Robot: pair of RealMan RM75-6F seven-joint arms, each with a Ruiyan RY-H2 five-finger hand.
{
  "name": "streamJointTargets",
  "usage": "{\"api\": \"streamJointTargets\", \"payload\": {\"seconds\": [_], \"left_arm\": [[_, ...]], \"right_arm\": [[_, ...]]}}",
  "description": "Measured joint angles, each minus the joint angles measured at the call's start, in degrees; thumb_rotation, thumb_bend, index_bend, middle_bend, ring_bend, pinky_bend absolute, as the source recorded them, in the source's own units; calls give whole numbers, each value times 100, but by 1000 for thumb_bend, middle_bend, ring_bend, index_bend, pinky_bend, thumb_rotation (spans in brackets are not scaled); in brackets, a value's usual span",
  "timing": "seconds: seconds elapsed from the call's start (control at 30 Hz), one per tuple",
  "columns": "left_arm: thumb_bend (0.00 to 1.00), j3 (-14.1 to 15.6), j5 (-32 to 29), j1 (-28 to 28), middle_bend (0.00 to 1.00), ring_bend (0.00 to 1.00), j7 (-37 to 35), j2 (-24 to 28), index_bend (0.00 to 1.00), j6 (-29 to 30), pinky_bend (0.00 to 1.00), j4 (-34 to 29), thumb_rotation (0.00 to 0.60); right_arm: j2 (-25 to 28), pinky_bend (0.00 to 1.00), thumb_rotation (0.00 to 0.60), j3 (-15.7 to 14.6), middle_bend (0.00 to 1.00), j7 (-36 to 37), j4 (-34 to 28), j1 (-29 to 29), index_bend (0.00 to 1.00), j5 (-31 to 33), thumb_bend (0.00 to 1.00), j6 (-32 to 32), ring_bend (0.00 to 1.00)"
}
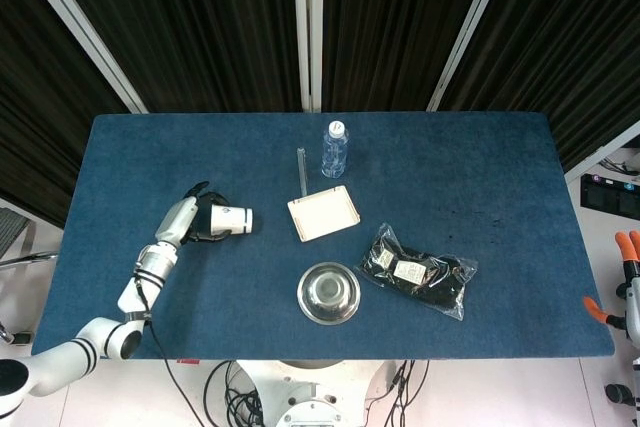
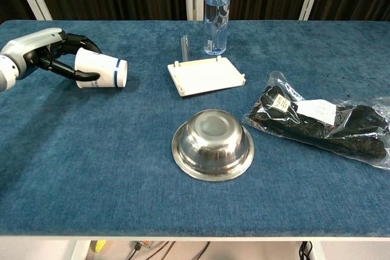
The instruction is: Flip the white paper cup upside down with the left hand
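the left robot hand (image 2: pixel 46 53) grips the white paper cup (image 2: pixel 102 71) with dark fingers (image 2: pixel 79 76) wrapped round its wider end, the cup lying on its side with its blue-banded base pointing toward the white tray (image 2: pixel 207 75). the cup sits over the left part of the blue surface (image 2: pixel 122 168), well apart from the other things.

the chest view shows the cup low over the cloth, though whether it touches cannot be told; it also shows the fingers above and below the cup. the head view shows the left robot hand (image 1: pixel 185 219) and the arm behind it running back to the near left corner, which the chest view cuts off.

the right robot hand appears at the right edge of the head view, open and empty.

a steel bowl (image 2: pixel 212 143) stands upside down near the front, a water bottle (image 2: pixel 217 11) upright behind the tray, and a dark plastic bag (image 2: pixel 317 120) lies to the right.
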Motion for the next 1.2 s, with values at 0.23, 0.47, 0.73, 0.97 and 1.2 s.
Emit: {"api": "streamJointTargets", "payload": {"seconds": [0.23, 0.47, 0.73, 0.97, 1.2], "left_arm": [[240, 79, 183, 3, 205, 0, -64, 34, 258, -99, 0, 17, 600], [239, 86, 361, 18, 179, 0, -111, 90, 219, 27, 0, -35, 600], [236, 57, 634, -33, 142, 0, 388, 312, 179, 370, 0, -414, 600], [122, 17, 521, -221, 95, 0, 2232, 843, 154, 200, 0, -1446, 600], [122, -88, -705, -528, 96, 0, 5561, 1086, 145, 227, 0, -2605, 600]], "right_arm": [[11, 0, 600, -39, 0, 117, 12, 18, 0, -48, 102, -89, 0], [31, 0, 600, -34, 0, 180, 21, 2, 0, -39, 101, -78, 0], [51, 0, 600, -34, 0, 255, 44, -15, 0, -44, 102, -69, 0], [66, 0, 600, -37, 0, 341, 54, -7, 0, -18, 102, -142, 0], [122, 0, 600, -53, 0, 458, 13, -12, 0, -67, 100, -152, 0]]}}
